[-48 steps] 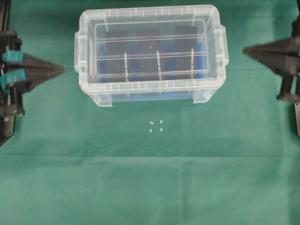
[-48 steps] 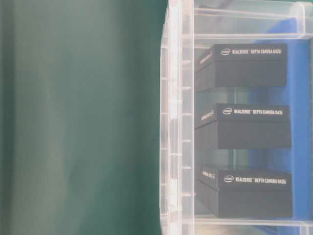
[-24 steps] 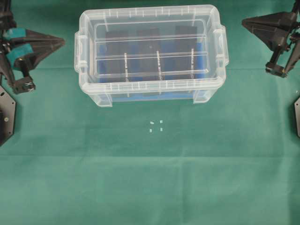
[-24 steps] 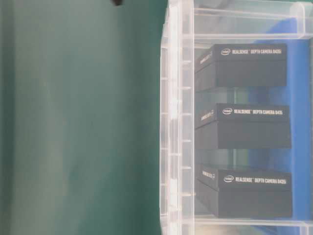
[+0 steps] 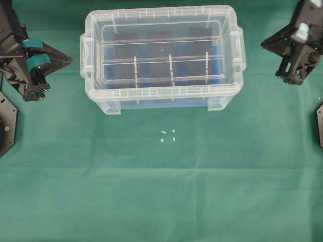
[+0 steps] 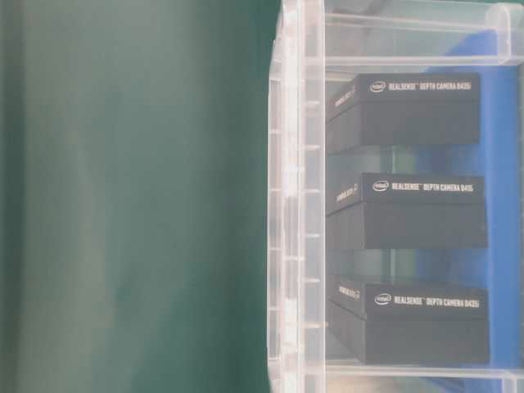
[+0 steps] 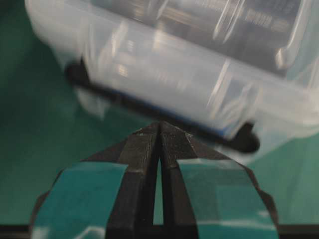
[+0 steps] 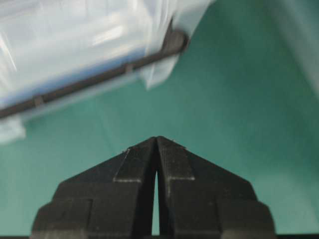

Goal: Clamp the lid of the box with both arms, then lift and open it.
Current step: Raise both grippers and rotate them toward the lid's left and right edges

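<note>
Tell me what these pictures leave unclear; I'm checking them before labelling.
- Left wrist view: the box is motion-blurred, so lid seam unreadable.
- Right wrist view: box corner likewise smeared.
- Table-level view: neither gripper shows; the frame cuts the box off.
- Overhead view: white specks on the cloth too small to identify.

3 black packs [image 6: 405, 213], each printed "intel REALSENSE DEPTH CAMERA D435i" except the middle one, which says "D435"

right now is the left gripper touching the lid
Apart. The overhead view shows green cloth between the left gripper tip and the lid edge; the left wrist view shows its jaws shut on nothing.
</note>
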Robot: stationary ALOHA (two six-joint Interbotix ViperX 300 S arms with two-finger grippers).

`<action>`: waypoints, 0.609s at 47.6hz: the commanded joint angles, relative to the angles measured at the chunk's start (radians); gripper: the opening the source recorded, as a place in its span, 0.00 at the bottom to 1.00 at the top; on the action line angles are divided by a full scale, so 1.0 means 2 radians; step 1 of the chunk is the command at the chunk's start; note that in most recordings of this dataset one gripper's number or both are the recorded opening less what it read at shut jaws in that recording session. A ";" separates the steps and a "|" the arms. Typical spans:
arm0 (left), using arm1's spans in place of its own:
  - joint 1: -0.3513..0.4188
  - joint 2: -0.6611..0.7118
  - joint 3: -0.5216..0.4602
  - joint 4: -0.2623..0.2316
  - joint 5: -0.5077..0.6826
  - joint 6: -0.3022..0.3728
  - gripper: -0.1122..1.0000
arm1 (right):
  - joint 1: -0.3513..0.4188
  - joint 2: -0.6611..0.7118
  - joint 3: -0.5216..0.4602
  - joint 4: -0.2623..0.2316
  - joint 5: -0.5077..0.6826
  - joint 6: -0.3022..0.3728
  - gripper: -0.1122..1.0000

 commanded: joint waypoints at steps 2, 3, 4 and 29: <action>0.007 0.009 -0.025 0.001 0.052 -0.005 0.12 | -0.002 0.016 -0.025 -0.001 0.044 0.001 0.10; 0.008 0.010 -0.027 0.001 0.061 -0.005 0.12 | -0.002 0.019 -0.028 -0.001 0.051 0.001 0.10; 0.008 0.012 -0.029 0.001 0.071 -0.006 0.12 | -0.002 0.022 -0.031 -0.001 0.059 0.000 0.10; 0.018 0.040 -0.068 0.008 0.177 -0.006 0.12 | 0.001 0.053 -0.070 -0.018 0.121 -0.009 0.10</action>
